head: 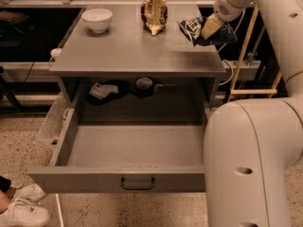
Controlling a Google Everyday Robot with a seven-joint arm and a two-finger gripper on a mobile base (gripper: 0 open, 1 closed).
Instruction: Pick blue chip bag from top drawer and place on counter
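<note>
**Helper:** Holding anything in the gripper [209, 28] right now?

**Me:** Yes. I have it up by the far right corner of the counter [128, 46], and it is pinched tight on the blue chip bag [191, 28]. The bag hangs at the counter's right edge, and part of it sticks out past the side. I cannot tell if its bottom touches the top.

**Helper:** How will the bag handle?

**Me:** I think it is very light and soft. It is crinkly foil, so it bends and can slip. The chips inside would crack if I squeezed hard. I would hold a crumpled end, not the puffy middle.

**Helper:** What is close by?

**Me:** A brown-and-cream bag [154, 13] stands near its left side. A white bowl [97, 19] sits at the far left. The top drawer [137, 148] is pulled open below, well apart from the bag. I think the bag should go down on bare counter, away from the edge, so it cannot slide off.
</note>
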